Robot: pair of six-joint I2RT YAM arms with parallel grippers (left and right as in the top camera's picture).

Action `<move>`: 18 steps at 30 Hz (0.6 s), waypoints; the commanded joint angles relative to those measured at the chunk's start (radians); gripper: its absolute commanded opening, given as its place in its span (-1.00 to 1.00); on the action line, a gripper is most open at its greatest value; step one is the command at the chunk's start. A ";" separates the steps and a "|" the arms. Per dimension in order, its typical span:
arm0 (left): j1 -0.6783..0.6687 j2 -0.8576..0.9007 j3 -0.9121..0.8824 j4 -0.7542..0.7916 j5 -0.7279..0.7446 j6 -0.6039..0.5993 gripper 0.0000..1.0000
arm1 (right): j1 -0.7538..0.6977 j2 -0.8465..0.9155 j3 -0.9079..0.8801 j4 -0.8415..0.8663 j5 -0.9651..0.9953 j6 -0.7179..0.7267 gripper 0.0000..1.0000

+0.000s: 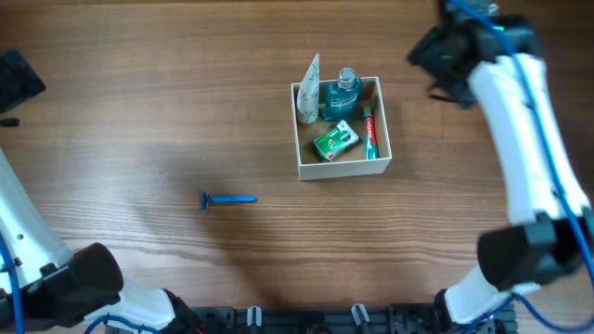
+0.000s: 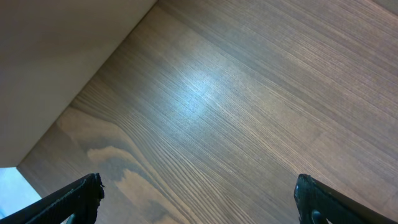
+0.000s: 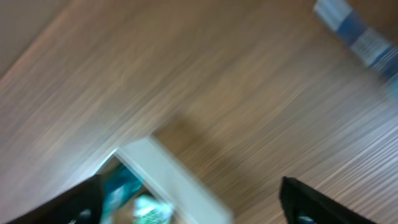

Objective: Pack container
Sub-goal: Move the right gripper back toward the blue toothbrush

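The container (image 1: 341, 168), a square shallow box with white walls and tan inside, sits right of the table's middle. It holds a teal bottle (image 1: 342, 93), a white-and-teal tube (image 1: 310, 91), a green packet (image 1: 335, 141) and a toothpaste tube (image 1: 370, 132). A blue razor (image 1: 227, 199) lies on the table left of the box. My right gripper (image 3: 193, 202) is open and empty, up at the far right; its blurred view shows the box's white wall (image 3: 168, 177). My left gripper (image 2: 199, 199) is open and empty over bare wood at the far left.
The wooden table's edge (image 2: 93, 74) runs diagonally through the left wrist view. A blurred blue-and-white object (image 3: 354, 34) shows at the top right of the right wrist view. The right arm (image 1: 520, 121) runs along the table's right side.
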 commanded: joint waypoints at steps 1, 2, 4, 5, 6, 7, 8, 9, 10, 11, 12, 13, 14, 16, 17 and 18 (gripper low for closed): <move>0.005 0.003 0.006 0.002 0.005 -0.018 1.00 | -0.086 -0.076 0.000 -0.007 0.049 -0.507 0.99; 0.005 0.003 0.006 0.002 0.005 -0.018 1.00 | -0.110 -0.079 -0.001 -0.018 0.025 -0.571 0.99; 0.005 0.003 0.006 0.002 0.005 -0.018 0.99 | -0.148 -0.083 -0.001 -0.044 0.021 -0.593 0.99; 0.005 0.003 0.006 0.002 0.005 -0.018 1.00 | -0.164 -0.083 0.000 -0.051 0.021 -0.594 1.00; 0.005 0.003 0.006 0.002 0.005 -0.018 1.00 | -0.177 -0.083 -0.001 -0.053 0.021 -0.594 0.99; 0.005 0.003 0.006 0.002 0.005 -0.018 0.99 | -0.185 -0.083 -0.001 -0.054 0.022 -0.602 0.99; 0.005 0.003 0.006 0.002 0.005 -0.018 1.00 | -0.196 -0.082 -0.001 -0.052 0.022 -0.637 1.00; 0.005 0.003 0.006 0.002 0.005 -0.018 1.00 | -0.204 -0.082 -0.001 -0.048 0.022 -0.674 1.00; 0.005 0.003 0.006 0.002 0.005 -0.018 0.99 | -0.220 -0.078 -0.001 -0.038 0.022 -0.738 0.99; 0.005 0.003 0.006 0.002 0.005 -0.018 1.00 | -0.236 -0.076 -0.001 -0.029 0.021 -0.786 0.99; 0.005 0.003 0.006 0.002 0.005 -0.018 1.00 | -0.256 -0.070 -0.002 -0.021 0.020 -0.826 0.99; 0.005 0.003 0.006 0.002 0.005 -0.018 1.00 | -0.285 -0.061 -0.003 -0.017 0.003 -0.884 0.99; 0.005 0.003 0.006 0.002 0.005 -0.018 0.99 | -0.311 -0.053 -0.003 -0.018 -0.034 -0.946 0.99; 0.005 0.003 0.006 0.002 0.005 -0.018 1.00 | -0.369 -0.030 -0.003 -0.030 -0.175 -1.127 1.00; 0.005 0.003 0.006 0.002 0.005 -0.018 1.00 | -0.399 -0.018 -0.003 -0.037 -0.251 -1.223 0.99; 0.005 0.003 0.006 0.002 0.005 -0.018 1.00 | -0.428 -0.003 -0.003 -0.037 -0.304 -1.290 1.00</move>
